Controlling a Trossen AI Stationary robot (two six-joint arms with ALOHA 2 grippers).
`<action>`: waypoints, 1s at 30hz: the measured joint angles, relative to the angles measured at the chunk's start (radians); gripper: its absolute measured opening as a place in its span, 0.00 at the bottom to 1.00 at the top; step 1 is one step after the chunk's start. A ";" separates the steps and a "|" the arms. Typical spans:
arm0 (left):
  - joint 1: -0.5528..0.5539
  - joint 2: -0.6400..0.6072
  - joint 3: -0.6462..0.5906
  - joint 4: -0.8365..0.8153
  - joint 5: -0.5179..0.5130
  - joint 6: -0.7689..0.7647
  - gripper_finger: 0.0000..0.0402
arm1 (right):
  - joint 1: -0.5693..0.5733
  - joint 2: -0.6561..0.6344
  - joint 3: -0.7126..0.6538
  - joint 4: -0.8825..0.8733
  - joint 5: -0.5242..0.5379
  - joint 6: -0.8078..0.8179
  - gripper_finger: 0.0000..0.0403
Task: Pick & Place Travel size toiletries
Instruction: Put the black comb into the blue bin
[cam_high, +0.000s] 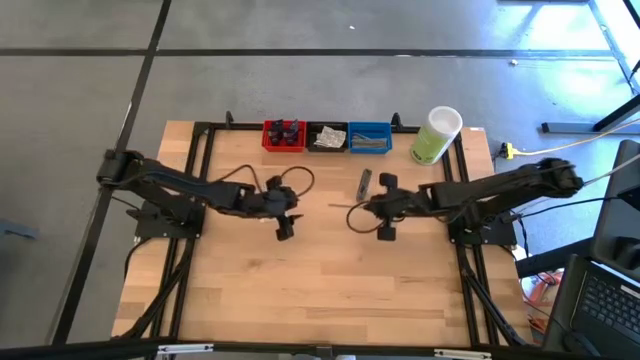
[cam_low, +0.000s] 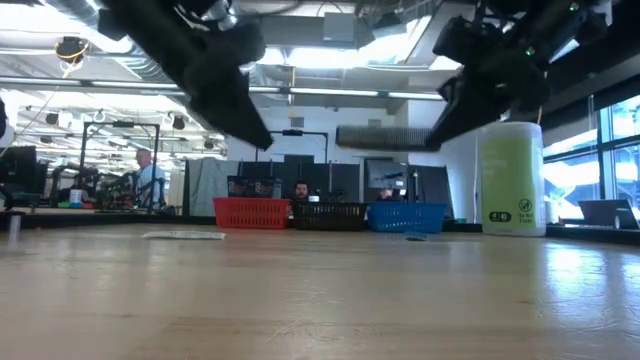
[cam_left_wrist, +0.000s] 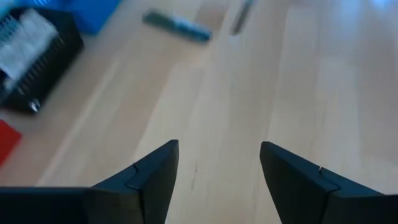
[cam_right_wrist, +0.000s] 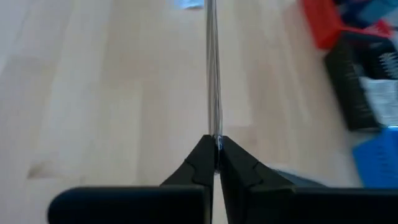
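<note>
You have the wooden table (cam_high: 320, 290) framed by a black rail, with its whole near half bare and open for movement; both arms hang over the middle, well apart from each other and from the side rails. At the far right corner stands the tall pale-green container (cam_high: 435, 136) with a white lid, upright and just inside the edge. Along the far edge sit three small bins touching in a row: the red bin (cam_high: 283, 136) on the left with dark mini tubes in it, the black bin (cam_high: 327, 137) in the middle with pale crinkly packets, the blue bin (cam_high: 370, 138) on the right with slim grey pieces. Your left gripper (cam_left_wrist: 219, 165) hovers left of centre with its fingers spread wide and nothing between them. Your right gripper (cam_right_wrist: 217, 151) hovers right of centre, fingers pressed together on a slim flat sachet (cam_right_wrist: 211, 74), seen edge-on as a thin silvery strip pointing left toward the table's middle. One grey sachet (cam_high: 364, 183) lies flat on the wood, just near of the blue bin and beside the right gripper.
</note>
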 joint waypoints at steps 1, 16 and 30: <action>0.000 -0.022 -0.014 0.031 -0.001 0.011 0.56 | -0.013 -0.018 0.000 -0.003 0.003 -0.007 0.03; -0.001 -0.182 -0.023 0.213 -0.017 0.195 0.54 | -0.331 -0.160 0.001 -0.077 0.015 -0.123 0.03; -0.001 -0.185 -0.024 0.270 -0.017 0.188 0.53 | -0.629 -0.096 0.001 0.040 -0.051 -0.183 0.03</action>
